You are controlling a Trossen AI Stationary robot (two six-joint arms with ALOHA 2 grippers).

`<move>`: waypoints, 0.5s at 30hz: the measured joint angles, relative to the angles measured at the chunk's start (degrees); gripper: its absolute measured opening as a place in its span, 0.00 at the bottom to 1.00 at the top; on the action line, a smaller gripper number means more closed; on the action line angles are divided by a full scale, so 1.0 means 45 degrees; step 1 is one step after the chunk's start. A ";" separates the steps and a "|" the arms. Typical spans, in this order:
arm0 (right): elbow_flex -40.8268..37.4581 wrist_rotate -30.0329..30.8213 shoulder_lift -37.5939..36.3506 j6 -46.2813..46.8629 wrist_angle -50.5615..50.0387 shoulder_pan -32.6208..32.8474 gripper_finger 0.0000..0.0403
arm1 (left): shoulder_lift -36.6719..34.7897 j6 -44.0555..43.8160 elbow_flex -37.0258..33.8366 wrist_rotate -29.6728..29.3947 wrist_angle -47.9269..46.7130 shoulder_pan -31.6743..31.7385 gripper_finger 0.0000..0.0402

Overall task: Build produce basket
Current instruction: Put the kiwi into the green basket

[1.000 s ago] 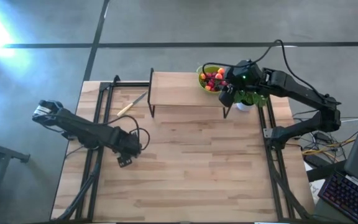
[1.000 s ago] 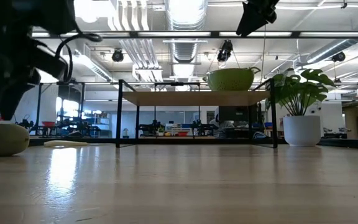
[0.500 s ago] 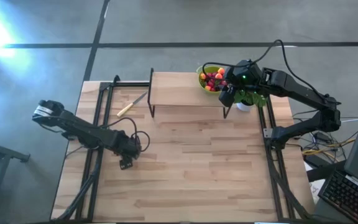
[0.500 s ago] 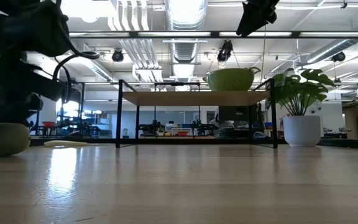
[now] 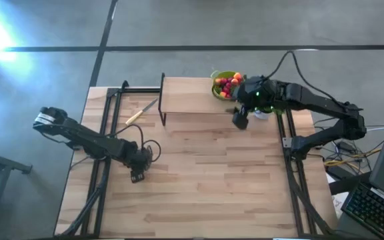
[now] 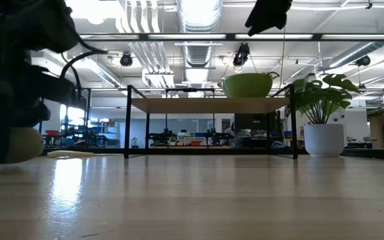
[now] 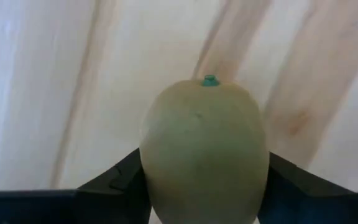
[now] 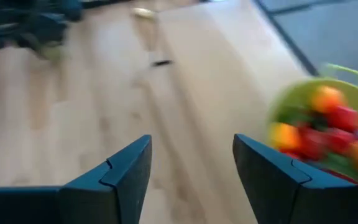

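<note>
A brownish-green oval kiwi-like fruit [image 7: 204, 149] lies on the table's left half, with my left gripper [image 5: 137, 175] down over it and shut on it. In the low view the fruit [image 6: 20, 143] shows behind the dark fingers. The lime-green basket [image 5: 217, 77] stands on the right end of the wooden shelf [image 5: 192, 95], filled with red, orange and purple produce [image 5: 229, 85]. My right gripper [image 5: 240, 120] hangs open in the air just near of the shelf's right end. The basket [image 8: 297, 99] sits off to one side of its fingers. My left gripper pinches the fruit's two long sides [image 7: 151, 168] between its two fingers [image 7: 120, 180]. It comes from above, pointing steeply down. The fruit's small green stem tip [image 7: 211, 79] points away from the wrist. The fruit lies on the tabletop.
A yellow-handled knife [image 5: 141, 111] lies on the table at the far left, beside the shelf. A leafy plant in a white pot [image 6: 322, 123] stands right of the shelf, under my right arm. The wide wooden tabletop [image 5: 205, 180] stretches between the two arms.
My left gripper has sunk onto the fruit and tipped more steeply down. My right gripper has swung from beside the basket toward the table's near edge and a little lower, staying open.
</note>
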 joint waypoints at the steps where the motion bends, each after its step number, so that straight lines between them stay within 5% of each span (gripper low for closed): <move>1: -0.0175 -0.0164 0.0000 0.0010 0.0261 0.0317 0.54 | -0.0071 0.0002 -0.0002 0.0039 0.0282 0.0000 0.53; 15: -0.4177 -0.0267 -0.0010 -0.0304 0.5461 0.5817 0.43 | -0.0571 0.1865 -0.0029 0.0664 0.8485 0.0003 0.56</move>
